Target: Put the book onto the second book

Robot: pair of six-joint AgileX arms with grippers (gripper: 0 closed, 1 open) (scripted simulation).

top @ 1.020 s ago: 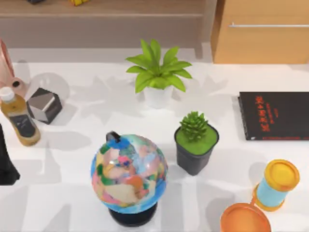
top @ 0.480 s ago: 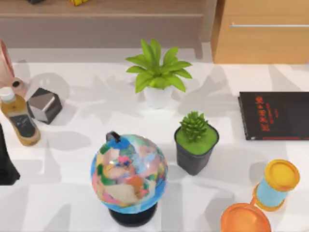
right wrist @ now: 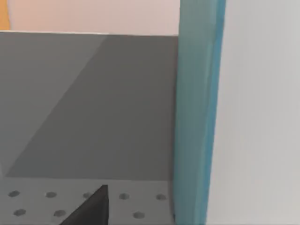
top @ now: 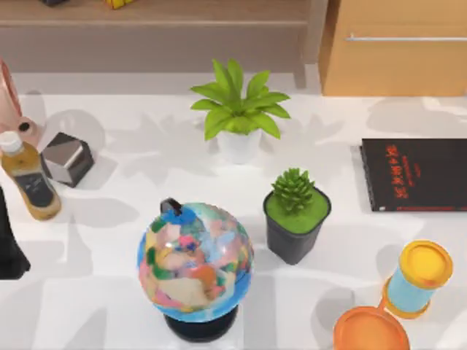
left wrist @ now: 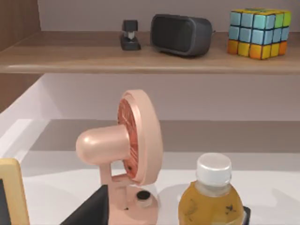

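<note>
The second book (top: 416, 173), thin and black with red lettering, lies flat at the right edge of the table. The book (right wrist: 199, 117) stands very close in the right wrist view as an upright teal-blue cover edge with a white surface beside it. My right gripper (right wrist: 140, 215) is right beside that teal edge; whether it grips the book is not clear. My left arm (top: 9, 251) rests at the table's left edge, and its gripper (left wrist: 140, 218) faces a pink fan.
A globe (top: 195, 264), a dark-potted succulent (top: 295, 216) and a white-potted leafy plant (top: 239, 109) stand mid-table. An orange bowl (top: 370, 332) and a yellow-capped spool (top: 419, 278) sit at the front right. A juice bottle (top: 28, 182), a grey cube (top: 67, 158) and the fan (left wrist: 133, 145) stand at the left.
Nothing on the table has moved. The soft shadows over the right and back of the table have shifted.
</note>
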